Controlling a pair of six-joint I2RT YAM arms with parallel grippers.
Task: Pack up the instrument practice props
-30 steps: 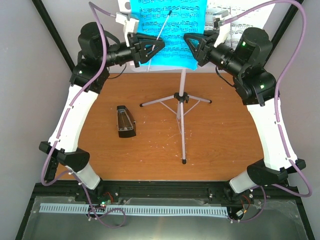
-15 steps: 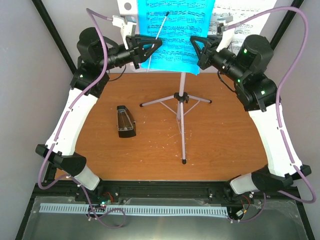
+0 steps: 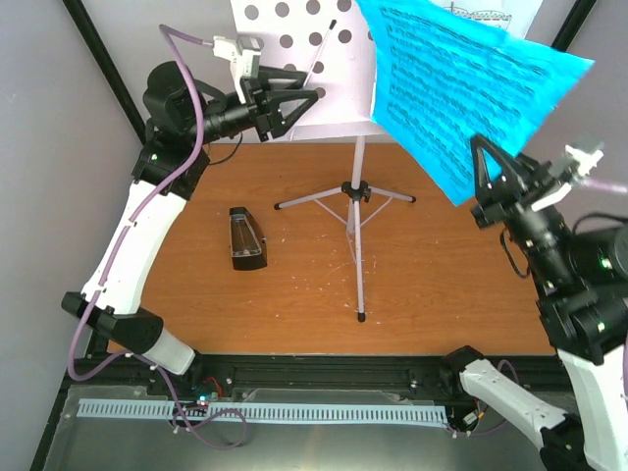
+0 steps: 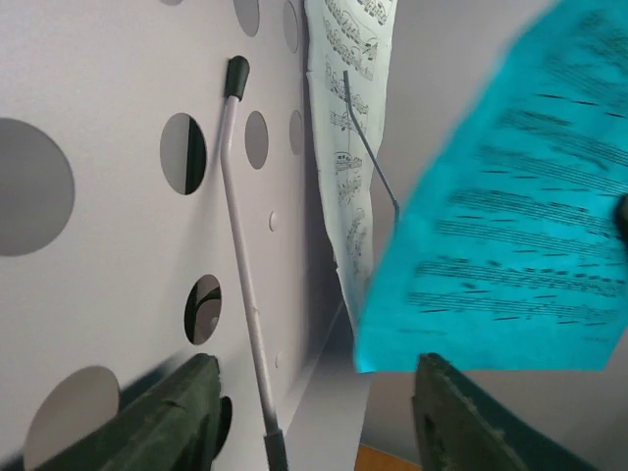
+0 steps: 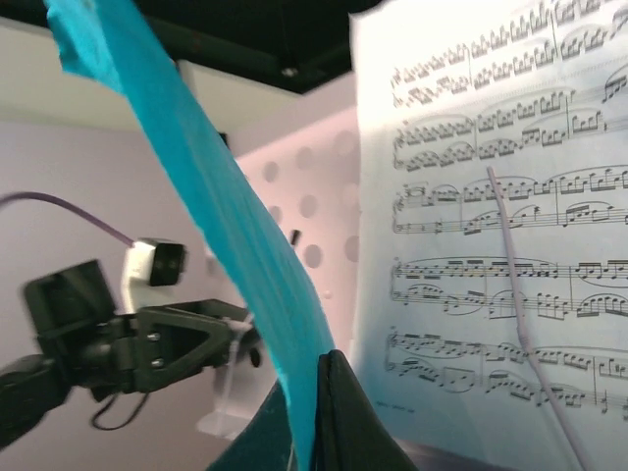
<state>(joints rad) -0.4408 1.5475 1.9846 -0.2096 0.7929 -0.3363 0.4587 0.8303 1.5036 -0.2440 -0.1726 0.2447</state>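
Well, right gripper (image 3: 481, 157): clamped shut on the lower edge of the teal folder (image 3: 471, 88), gripping it at just that one spot.
Teal folder: up in the air and tilted, clear of the music stand (image 3: 360, 245) and off to its right, over the table (image 3: 442, 294).
Left gripper (image 3: 312, 96): jaws stood apart with nothing held, hovering just beside the lower left of the white perforated desk (image 3: 304, 49).
Music stand: upright on its tripod legs, mid-table.
Sheet music (image 5: 491, 245): lay against the right side of the desk, under a thin wire retainer arm (image 5: 517, 275).
Metronome (image 3: 245, 238): sat on the table left of the tripod legs, well apart from both grippers.
Risk, folder: an edge grip on a floppy sheet looked thin, so a quick swing could let it slide out or fold over.
Risk, stand: the left fingers were very near the desk, and a nudge there could rock or topple the light tripod.
Risk, sheets: only the wire held the pages, so a bump to the desk could spill them.
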